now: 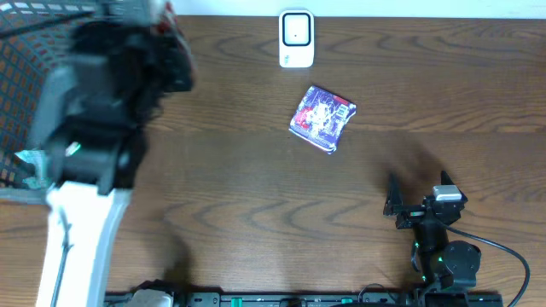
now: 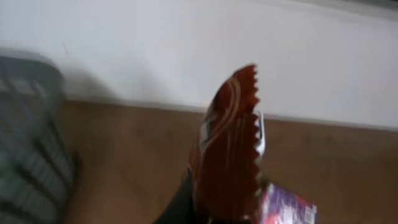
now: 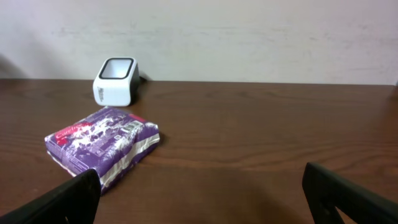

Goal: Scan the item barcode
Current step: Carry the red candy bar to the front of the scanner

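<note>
Brown wood-grain worktop under everything, with a white wall along its far edge. Left arm raised high over the left side, blurred. Grey plastic basket at the far left; something pale green at its near rim, too blurred to name or to place inside or outside. Purple packet lying flat mid-worktop, right of centre, with a red band and white-and-green print, none of it legible. White scanner upright at the far edge, beyond the purple packet and apart from it, dark window on top. Red-brown packet with zigzag-cut top edge, clamped upright in the left tool, up off the worktop, left of the scanner and well apart from it; no barcode or lettering made out. Right tool at the near right, spread wide, gripping nothing.
</note>
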`<move>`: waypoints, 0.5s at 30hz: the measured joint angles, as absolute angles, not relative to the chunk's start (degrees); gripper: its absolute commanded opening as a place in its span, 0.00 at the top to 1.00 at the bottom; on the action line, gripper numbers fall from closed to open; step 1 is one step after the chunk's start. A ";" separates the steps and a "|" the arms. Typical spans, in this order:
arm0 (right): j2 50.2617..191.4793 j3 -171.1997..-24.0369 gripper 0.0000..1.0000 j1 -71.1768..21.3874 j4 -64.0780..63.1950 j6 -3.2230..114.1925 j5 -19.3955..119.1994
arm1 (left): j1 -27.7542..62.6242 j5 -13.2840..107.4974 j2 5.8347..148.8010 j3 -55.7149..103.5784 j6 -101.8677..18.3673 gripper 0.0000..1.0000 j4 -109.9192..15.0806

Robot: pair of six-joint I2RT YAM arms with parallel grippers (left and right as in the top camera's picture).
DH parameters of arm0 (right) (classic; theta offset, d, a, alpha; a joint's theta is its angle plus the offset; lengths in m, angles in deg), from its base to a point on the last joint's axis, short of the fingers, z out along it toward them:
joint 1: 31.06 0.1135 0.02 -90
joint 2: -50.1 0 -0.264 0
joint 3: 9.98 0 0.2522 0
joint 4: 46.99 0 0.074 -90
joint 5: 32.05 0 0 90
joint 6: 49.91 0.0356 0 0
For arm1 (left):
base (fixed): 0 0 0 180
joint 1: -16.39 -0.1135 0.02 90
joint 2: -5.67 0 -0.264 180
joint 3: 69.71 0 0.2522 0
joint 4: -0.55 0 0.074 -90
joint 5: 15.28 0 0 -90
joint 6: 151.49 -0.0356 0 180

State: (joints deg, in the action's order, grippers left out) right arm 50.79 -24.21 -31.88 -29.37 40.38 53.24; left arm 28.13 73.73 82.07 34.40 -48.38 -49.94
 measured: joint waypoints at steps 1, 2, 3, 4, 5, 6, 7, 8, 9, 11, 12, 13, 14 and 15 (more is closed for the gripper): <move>50.79 -24.21 0.01 -31.88 -29.37 40.40 53.24 | 29.29 75.00 83.93 34.40 -46.42 0.93 -50.86; 50.79 -24.21 0.01 -31.88 -29.37 40.38 53.24 | 30.34 76.18 85.85 34.40 -44.54 0.93 -51.71; 50.79 -24.21 0.01 -31.88 -29.37 40.38 53.24 | 31.54 77.20 88.30 34.40 -42.37 0.93 -52.61; 50.79 -24.21 0.01 -31.88 -29.37 40.38 53.24 | 32.46 77.99 90.33 34.40 -40.69 0.93 -53.05; 50.79 -24.21 0.01 -31.88 -29.39 40.38 53.24 | 33.38 78.54 92.48 34.40 -38.99 0.93 -53.35; 50.79 -24.21 0.01 -31.88 -29.37 40.40 53.24 | 34.43 79.08 95.01 34.40 -36.95 0.93 -53.44; 50.79 -24.21 0.01 -31.88 -29.37 40.40 53.24 | 35.13 79.41 96.83 34.40 -35.44 0.93 -53.40; 50.79 -24.21 0.01 -31.88 -29.37 40.38 53.24 | 36.02 79.67 99.27 34.40 -33.28 0.93 -53.27; 50.79 -24.21 0.01 -31.88 -29.37 40.40 53.24 | 36.75 79.85 101.44 34.40 -31.40 0.93 -53.00; 50.79 -24.21 0.01 -31.88 -29.37 40.40 53.24 | 38.19 80.15 106.14 34.40 -27.55 0.93 -51.15; 50.79 -24.21 0.01 -31.88 -29.37 40.40 53.24 | 38.80 80.29 108.32 34.40 -26.09 0.93 -49.73; 50.79 -24.21 0.01 -31.88 -29.37 40.38 53.24 | 39.39 80.29 110.42 34.40 -24.89 0.93 -48.37; 50.79 -24.21 0.01 -31.88 -29.37 40.38 53.24 | 40.20 80.29 113.20 34.40 -23.45 0.93 -46.42; 50.79 -24.21 0.01 -31.88 -29.37 40.38 53.24 | 40.70 80.29 114.86 34.40 -22.64 0.93 -44.96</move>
State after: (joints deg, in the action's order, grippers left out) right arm 50.79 -24.21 -31.88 -29.37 40.38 53.24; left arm 40.70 80.29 114.86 34.40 -22.64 -44.96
